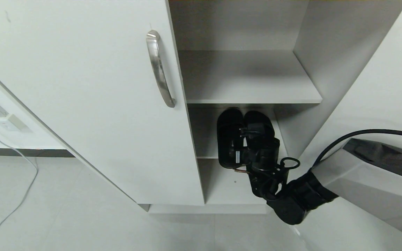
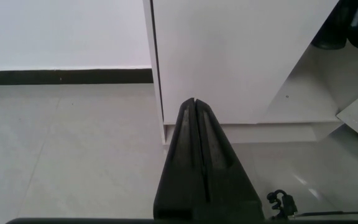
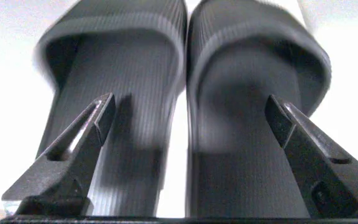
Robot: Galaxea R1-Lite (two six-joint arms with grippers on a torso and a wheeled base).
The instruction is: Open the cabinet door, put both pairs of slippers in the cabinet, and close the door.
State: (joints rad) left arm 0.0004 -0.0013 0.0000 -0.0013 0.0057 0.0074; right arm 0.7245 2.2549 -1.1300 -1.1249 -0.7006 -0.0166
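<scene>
A pair of black slippers (image 1: 229, 122) lies side by side on the lower shelf (image 1: 206, 139) of the white cabinet, toes pointing inward. My right gripper (image 1: 248, 143) is at their heel ends, open, with one finger (image 3: 86, 143) over the outer part of each slipper (image 3: 123, 68). The right cabinet door (image 1: 389, 87) stands open and the left door (image 1: 82, 87) with its metal handle (image 1: 159, 68) is closed. My left gripper (image 2: 194, 106) is shut on nothing, low above the floor, pointing at the cabinet's base; the slippers (image 2: 347, 25) show dark in that view's corner.
The upper shelf (image 1: 246, 76) and the cabinet bottom (image 1: 225, 184) are bare. A wall socket (image 1: 9, 122) with a white cable (image 1: 23, 188) trailing over the tiled floor sits to the left of the cabinet.
</scene>
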